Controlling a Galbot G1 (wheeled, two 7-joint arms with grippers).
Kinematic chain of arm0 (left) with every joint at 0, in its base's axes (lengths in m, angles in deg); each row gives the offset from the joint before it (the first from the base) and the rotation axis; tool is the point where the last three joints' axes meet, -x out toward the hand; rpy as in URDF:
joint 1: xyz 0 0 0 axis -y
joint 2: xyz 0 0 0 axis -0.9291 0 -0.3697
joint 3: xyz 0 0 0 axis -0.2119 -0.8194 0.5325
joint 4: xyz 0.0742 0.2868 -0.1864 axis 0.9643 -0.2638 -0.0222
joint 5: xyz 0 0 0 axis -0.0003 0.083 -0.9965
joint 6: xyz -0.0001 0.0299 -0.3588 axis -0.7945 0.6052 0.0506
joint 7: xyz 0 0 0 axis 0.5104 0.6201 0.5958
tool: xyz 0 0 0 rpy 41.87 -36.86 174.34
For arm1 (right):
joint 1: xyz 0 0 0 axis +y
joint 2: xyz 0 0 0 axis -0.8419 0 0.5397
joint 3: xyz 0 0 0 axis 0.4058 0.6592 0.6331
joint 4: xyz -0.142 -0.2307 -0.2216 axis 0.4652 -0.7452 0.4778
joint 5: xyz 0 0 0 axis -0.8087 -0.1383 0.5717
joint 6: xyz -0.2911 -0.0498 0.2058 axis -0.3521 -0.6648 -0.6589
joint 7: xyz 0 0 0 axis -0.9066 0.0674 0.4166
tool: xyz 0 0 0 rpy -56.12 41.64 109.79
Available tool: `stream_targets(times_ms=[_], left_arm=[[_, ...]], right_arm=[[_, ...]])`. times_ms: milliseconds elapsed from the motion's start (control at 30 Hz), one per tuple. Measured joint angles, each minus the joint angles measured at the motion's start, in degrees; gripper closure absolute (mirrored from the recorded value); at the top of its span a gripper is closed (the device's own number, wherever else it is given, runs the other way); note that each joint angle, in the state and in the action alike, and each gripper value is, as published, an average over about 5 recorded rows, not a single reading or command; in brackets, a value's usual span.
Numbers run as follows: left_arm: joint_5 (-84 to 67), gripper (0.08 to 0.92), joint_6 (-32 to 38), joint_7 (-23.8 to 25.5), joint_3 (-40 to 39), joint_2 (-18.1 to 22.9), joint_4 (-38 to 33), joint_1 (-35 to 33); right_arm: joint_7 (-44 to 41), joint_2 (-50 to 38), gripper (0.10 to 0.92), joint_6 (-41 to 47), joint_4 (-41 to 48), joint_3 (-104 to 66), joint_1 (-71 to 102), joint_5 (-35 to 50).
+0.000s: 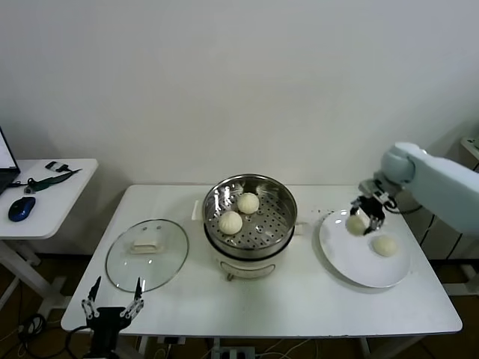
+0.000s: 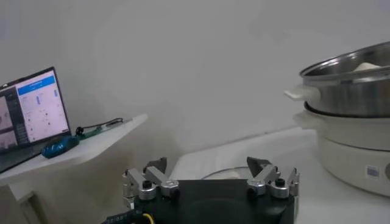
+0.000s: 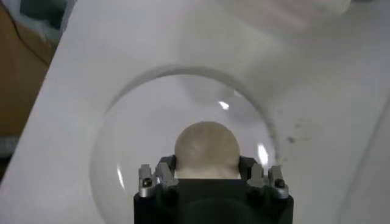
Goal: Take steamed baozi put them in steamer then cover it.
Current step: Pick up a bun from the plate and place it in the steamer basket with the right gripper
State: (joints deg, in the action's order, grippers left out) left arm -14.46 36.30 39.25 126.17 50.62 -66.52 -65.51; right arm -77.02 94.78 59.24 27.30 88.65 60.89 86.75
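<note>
Your right gripper [image 1: 366,218] over white plate [image 1: 340,258]: jaws clamped on one baozi [image 3: 206,149], bun filling gap between fingers. Second baozi [image 1: 385,245] lies on plate. Two more sit in steamer [image 1: 281,196] at table centre. Cover [image 1: 147,253] flat on table, left of steamer. Your left gripper [image 1: 112,307] parked at table's near-left edge, jaws wide apart, touching nothing.

Cream-white baozi [image 1: 230,222], shiny perforated steel steamer [image 1: 281,217]
</note>
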Motion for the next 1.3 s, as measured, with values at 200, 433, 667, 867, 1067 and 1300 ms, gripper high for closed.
stream_targets(times_ms=[200,433,667,867,1067,1300], left_arm=[[0.08,0.177,-0.02,0.0,-0.37,0.0,-0.02,0.05],[0.15,0.177,-0.34,0.0,-0.93,0.15,-0.29,0.04],[-0.17,0.177,-0.42,0.01,-0.74,0.15,-0.23,-0.19],[-0.59,0.177,-0.34,0.01,-0.25,0.02,0.32,-0.13],[-1.18,0.177,-0.07,0.0,0.24,-0.14,0.84,-0.29],[-1.56,0.177,0.16,0.0,0.47,-0.27,1.42,-0.34]], right_arm=[[-1.35,4.63,0.364,-5.73,-4.14,3.94,-7.99,0.74],[-1.99,10.24,0.364,-10.29,-10.35,4.99,-11.02,-0.48],[-1.88,16.13,0.364,-13.58,-14.63,4.5,-9.5,-3.98],[-1.38,20.64,0.364,-15.36,-16.55,5.06,-6.77,-6.73],[-0.88,23.14,0.364,-16.88,-17.12,5.94,-4.29,-9.07],[-0.23,24.16,0.36,-18.03,-17.21,6.69,-2.23,-10.76]])
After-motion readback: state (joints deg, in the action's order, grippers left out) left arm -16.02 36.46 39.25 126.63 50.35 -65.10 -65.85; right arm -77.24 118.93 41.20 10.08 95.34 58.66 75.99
